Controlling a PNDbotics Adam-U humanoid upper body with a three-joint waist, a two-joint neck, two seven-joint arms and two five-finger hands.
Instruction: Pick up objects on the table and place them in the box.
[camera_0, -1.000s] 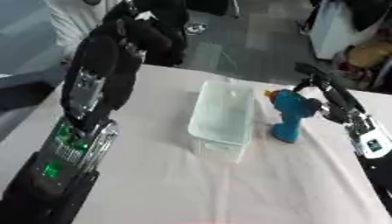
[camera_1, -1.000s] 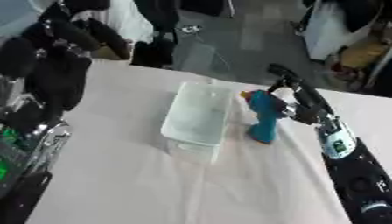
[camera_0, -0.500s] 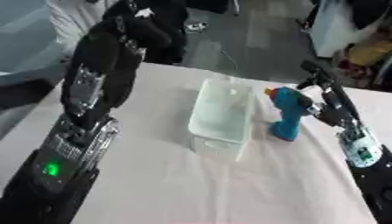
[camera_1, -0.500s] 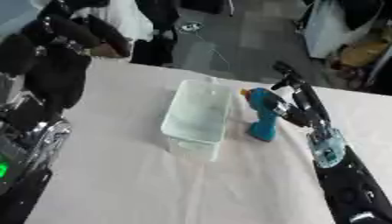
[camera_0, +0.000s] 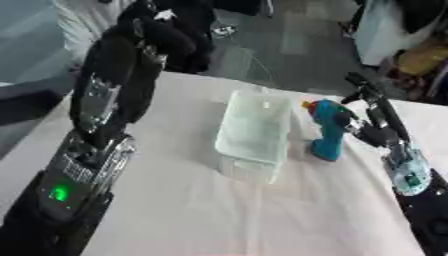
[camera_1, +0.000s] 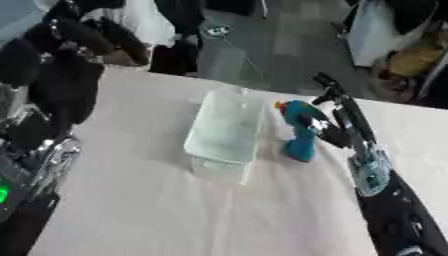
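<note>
Reaching in from the desk's right edge, right hand (camera_0: 372, 122) open beside the teal toy drill (camera_0: 331, 129), fingers spread near its body while it is standing upright on the white cloth. Sitting just left of the drill, clear plastic box (camera_0: 255, 131), looking empty. Hanging raised over the desk's far left corner, left hand (camera_0: 166, 31), fingers curled, holding nothing. Task barely starting: drill neither lifted nor boxed. Compared with a second ago, right hand turned slightly beside the drill; box unmoved.
</note>
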